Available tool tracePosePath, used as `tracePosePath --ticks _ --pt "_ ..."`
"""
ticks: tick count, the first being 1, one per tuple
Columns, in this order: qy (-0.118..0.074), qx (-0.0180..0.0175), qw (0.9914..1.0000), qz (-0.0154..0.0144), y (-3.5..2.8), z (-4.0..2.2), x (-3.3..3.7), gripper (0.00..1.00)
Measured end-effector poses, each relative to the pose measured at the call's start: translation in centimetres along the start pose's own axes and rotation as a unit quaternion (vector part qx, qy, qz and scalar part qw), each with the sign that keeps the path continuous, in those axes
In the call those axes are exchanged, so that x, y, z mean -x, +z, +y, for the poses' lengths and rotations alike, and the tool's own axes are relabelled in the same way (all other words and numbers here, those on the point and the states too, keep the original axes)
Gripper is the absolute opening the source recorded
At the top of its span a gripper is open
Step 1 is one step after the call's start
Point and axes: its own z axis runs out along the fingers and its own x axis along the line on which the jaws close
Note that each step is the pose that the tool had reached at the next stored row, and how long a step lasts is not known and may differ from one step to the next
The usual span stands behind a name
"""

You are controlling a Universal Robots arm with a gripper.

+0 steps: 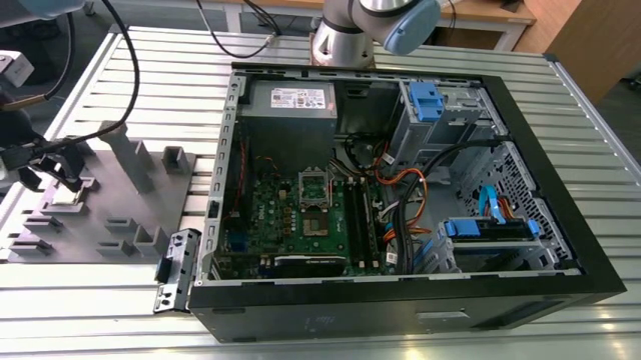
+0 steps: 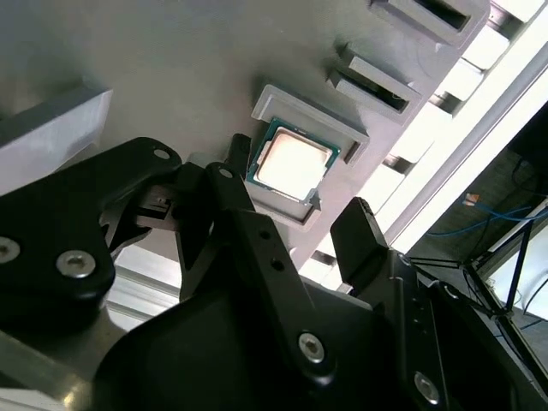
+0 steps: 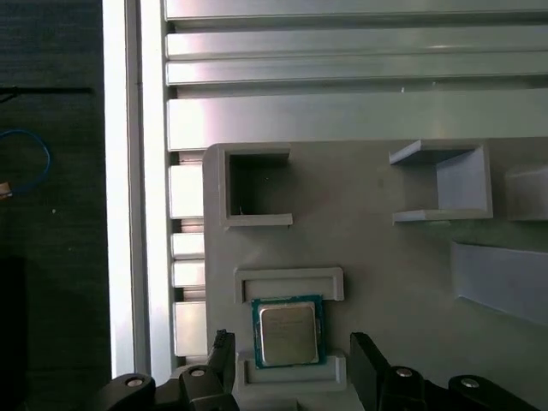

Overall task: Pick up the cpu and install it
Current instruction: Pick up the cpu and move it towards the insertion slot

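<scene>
While the cpu (image 3: 288, 332) lies flat in a shallow pocket of the grey holder plate (image 3: 385, 257), with low walls on two of its sides so that it cannot slide, the gripper (image 3: 291, 341) hangs just above it. In both wrist views the fingers (image 2: 364, 235) are spread wide, one at each free edge of the chip and apart from it, so nothing is pinched. I judge this stance is chosen to close on those two open edges. The plate sits at the exterior view's left, well apart from the green board (image 1: 300, 217) inside the open computer case (image 1: 401, 311), where the chip belongs.
</scene>
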Motion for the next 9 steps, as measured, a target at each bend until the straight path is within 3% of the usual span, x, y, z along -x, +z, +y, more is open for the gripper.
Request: tracePosePath --ticks 4,9 --pt "-0.004 -0.0002 0.99999 0.0004 0.48 0.1 -0.01 0.65" --pt "-0.028 0.0003 0.99961 0.0015 0.9 0.09 -0.01 0.65"
